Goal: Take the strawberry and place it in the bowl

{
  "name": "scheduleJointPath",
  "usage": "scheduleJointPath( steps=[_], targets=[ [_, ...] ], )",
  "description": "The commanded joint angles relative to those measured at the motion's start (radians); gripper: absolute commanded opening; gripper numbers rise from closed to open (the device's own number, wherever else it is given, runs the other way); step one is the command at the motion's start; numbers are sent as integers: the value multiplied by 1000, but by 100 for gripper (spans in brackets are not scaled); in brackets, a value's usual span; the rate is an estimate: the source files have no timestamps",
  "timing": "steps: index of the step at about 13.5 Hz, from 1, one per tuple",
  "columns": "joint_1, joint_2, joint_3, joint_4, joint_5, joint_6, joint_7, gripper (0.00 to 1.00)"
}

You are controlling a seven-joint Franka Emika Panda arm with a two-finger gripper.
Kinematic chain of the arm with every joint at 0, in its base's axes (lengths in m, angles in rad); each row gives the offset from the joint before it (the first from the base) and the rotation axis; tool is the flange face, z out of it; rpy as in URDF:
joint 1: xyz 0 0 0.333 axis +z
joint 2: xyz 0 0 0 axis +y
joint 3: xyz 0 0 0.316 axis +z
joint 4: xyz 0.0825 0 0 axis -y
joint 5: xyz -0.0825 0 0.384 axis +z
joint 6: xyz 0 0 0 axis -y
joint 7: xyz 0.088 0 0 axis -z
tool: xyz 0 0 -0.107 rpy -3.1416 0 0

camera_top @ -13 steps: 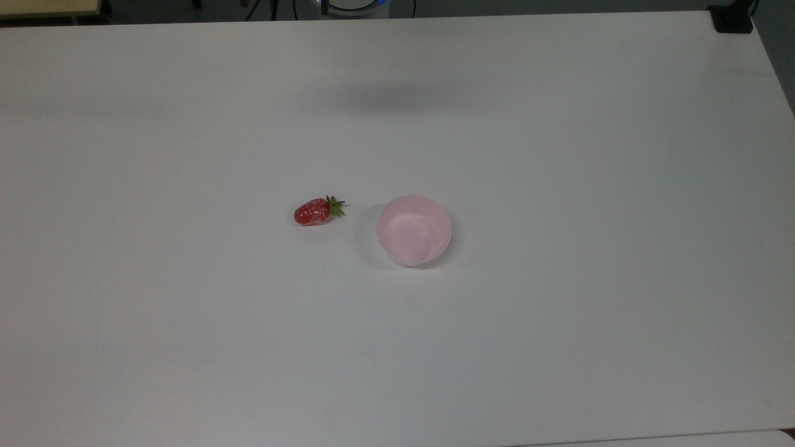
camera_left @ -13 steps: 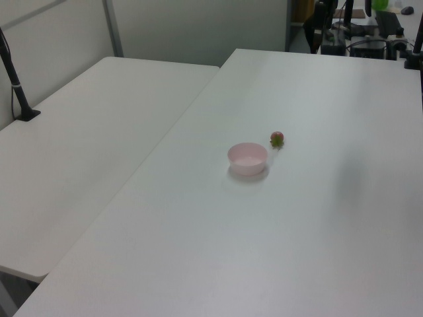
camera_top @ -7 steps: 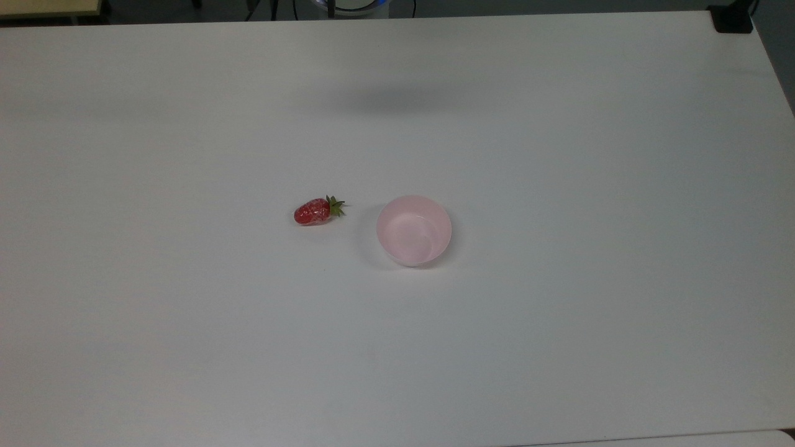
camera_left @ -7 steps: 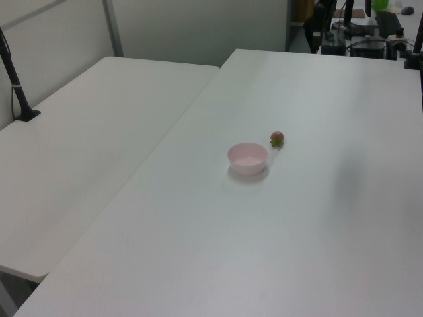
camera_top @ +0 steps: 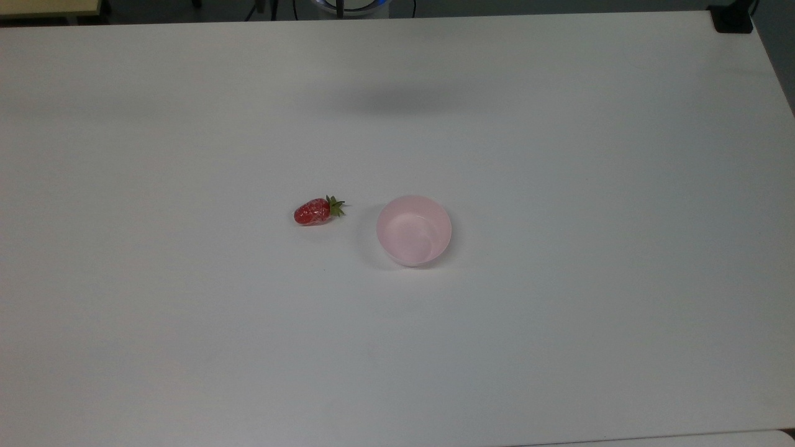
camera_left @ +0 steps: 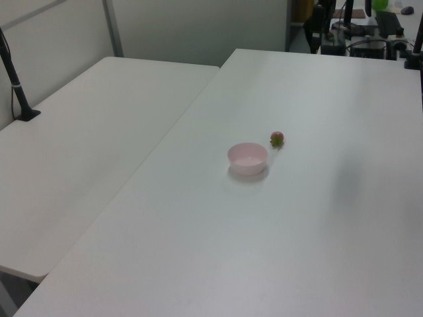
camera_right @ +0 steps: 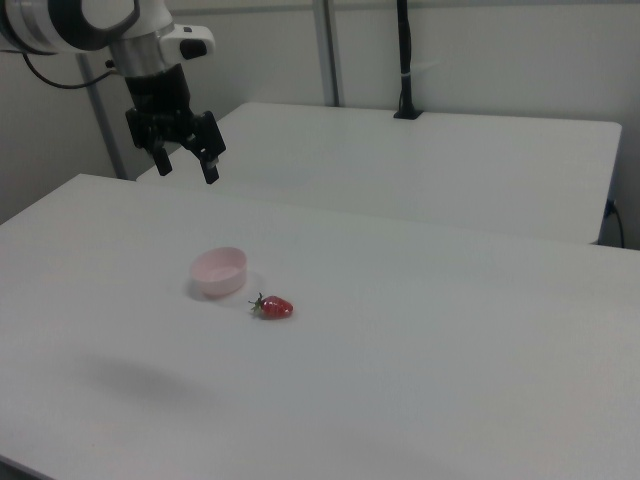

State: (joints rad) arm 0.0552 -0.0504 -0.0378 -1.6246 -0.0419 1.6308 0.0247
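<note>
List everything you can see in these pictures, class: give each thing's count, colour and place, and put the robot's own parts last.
Small glossy red strawberry with green cap: one, red, lying on the table beside the bowl, apart from it.
Round pale pink plastic bowl: one, pink, upright mid-table, nothing inside.
Large white table: one, white, bearing both.
Second white table: one, white, alongside.
Black post: one, black, on the second table.
Robot gripper: one, black, open, raised above the table.

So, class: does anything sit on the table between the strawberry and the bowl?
Nothing visible does. The strawberry lies apart from the bowl, with only bare table between them.
</note>
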Motion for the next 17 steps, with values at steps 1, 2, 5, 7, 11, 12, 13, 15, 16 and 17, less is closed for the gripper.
scheduleJointPath(
  steps=[1, 2, 5, 7, 11, 12, 13, 15, 16, 17],
  targets=[
    [18, 4, -14, -6, 22, 9, -19, 100],
    [20, 4, -14, -8, 22, 9, -20, 100],
    [18, 23, -14, -8, 19, 0, -22, 100],
    [9, 59, -14, -11, 25, 3, 1, 100],
    [-5, 98, -16, -176, 68, 291, 440, 100],
    [-5, 127, -16, -178, 68, 316, 533, 100],
    [-6, 167, -16, -173, 68, 337, 623, 100],
    [-11, 230, -16, -170, 65, 380, 756, 100],
    [-23, 268, -17, -170, 65, 417, 849, 100],
    [-28, 300, -17, -167, 59, 423, 918, 100]
  ],
)
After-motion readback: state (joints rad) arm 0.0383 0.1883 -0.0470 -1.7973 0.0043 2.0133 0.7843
